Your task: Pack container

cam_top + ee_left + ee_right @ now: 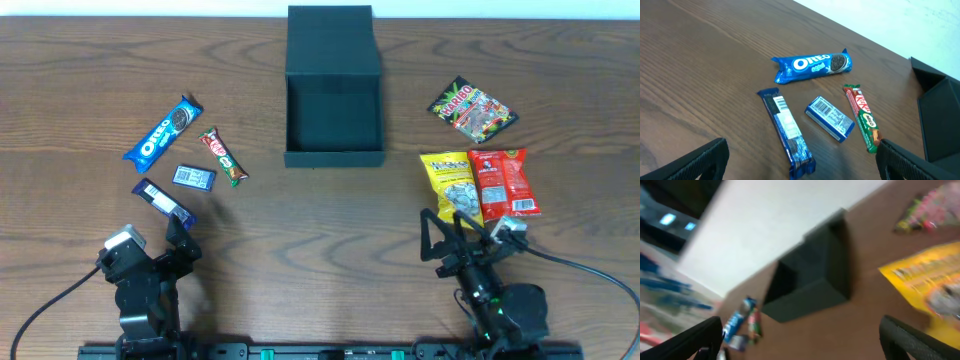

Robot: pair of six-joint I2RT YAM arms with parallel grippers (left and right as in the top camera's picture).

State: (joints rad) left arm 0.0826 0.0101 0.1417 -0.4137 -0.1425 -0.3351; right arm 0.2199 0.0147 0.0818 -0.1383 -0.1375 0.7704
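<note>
The dark teal container [334, 156] stands open at the table's back centre, its lid [331, 40] laid back; it also shows blurred in the right wrist view [810, 282]. Left of it lie an Oreo packet [163, 132], a red-green KitKat bar [223, 157], a small blue packet [194, 178] and a long blue bar [164, 201]. All show in the left wrist view: Oreo [812, 65], KitKat [862, 117], small packet [830, 118], long bar [787, 131]. My left gripper [180, 236] is open and empty just in front of the long bar. My right gripper [455, 232] is open and empty, by the yellow packet [449, 185].
On the right lie a Haribo bag [473, 109], the yellow packet [927, 282] and a red packet [506, 182]. Bare wood lies between the two groups in front of the container. Cables trail from the cameras on both wrists.
</note>
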